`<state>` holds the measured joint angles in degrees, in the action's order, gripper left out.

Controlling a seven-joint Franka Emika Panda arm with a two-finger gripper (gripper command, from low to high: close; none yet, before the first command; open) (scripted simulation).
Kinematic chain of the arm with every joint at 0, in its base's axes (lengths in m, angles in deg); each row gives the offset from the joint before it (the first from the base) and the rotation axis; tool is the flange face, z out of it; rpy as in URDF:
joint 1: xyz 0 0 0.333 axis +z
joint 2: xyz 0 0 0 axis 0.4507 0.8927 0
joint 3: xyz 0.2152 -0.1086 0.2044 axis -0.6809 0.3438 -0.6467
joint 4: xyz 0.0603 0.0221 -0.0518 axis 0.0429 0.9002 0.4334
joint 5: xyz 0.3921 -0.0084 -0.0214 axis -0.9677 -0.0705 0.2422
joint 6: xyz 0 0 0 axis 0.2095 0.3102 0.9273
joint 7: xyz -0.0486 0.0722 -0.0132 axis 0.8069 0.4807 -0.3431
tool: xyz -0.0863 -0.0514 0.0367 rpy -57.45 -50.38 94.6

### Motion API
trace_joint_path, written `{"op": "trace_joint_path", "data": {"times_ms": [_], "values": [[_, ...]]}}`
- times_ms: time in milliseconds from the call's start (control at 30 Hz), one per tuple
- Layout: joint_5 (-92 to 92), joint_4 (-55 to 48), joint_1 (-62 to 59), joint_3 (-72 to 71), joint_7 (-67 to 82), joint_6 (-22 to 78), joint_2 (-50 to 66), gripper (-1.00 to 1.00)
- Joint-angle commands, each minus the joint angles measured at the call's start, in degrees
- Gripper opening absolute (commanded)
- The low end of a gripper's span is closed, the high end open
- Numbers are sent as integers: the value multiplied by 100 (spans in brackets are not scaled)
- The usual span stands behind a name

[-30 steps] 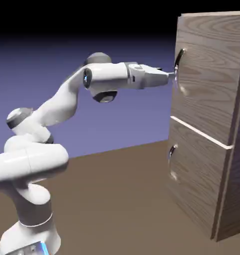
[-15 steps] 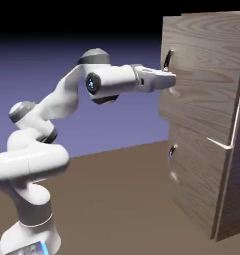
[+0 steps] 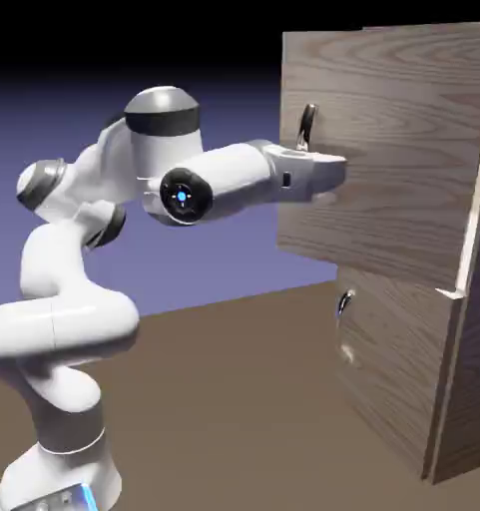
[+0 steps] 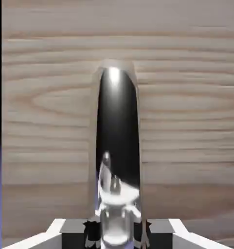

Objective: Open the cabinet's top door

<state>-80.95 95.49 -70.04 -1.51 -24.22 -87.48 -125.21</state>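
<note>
Two front panels make up the cabinet point(image 3: 453, 329), and we see the upper one, the top door point(image 3: 403, 150), swung partly out toward the arm, its free edge standing clear of the cabinet body at the exterior view's left while its hinge side stays at the right. The lower panel point(image 3: 393, 359) sits flush and shut, its small handle point(image 3: 344, 303) untouched. Our gripper point(image 3: 328, 172) reaches level from the left and its jaws are pinched tight on the door's curved metal handle point(image 3: 306, 126), which rises above the hand near the door's free edge. In the hand view the handle point(image 4: 117, 146) runs up the middle as a dark shiny bar, clamped between the grey fingertips point(image 4: 92, 228) at the bottom, with wood grain filling nearly everything behind it. A thin strip of dark and violet shows past the door's edge at that view's left. Left of the door, the brown table point(image 3: 234, 399) lies bare.
</note>
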Motion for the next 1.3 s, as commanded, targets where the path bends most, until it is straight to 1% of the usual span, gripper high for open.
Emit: {"op": "trace_joint_path", "data": {"times_ms": [0, 167, 333, 467, 600, 800, 1000, 1133, 1267], "values": [[127, -47, -117, 47, 123, 243, 170, -100], [859, -457, -809, 132, 825, 1488, 1123, -100], [1733, -1169, -1634, -106, 1658, 2567, 2161, -100], [2512, -1918, -2320, -531, 2368, 3181, 2992, -100], [3317, -2745, -2950, -1112, 3010, 3506, 3819, -100], [4394, -3893, -3704, -2148, 3568, 3491, 5065, -100], [5235, -4681, -4202, -3211, 3562, 3050, 6311, -100], [5713, -4961, -4157, -3623, 3347, 2595, 7142, -100], [6174, -5198, -3781, -3716, 3061, 2145, 7972, -100]]}}
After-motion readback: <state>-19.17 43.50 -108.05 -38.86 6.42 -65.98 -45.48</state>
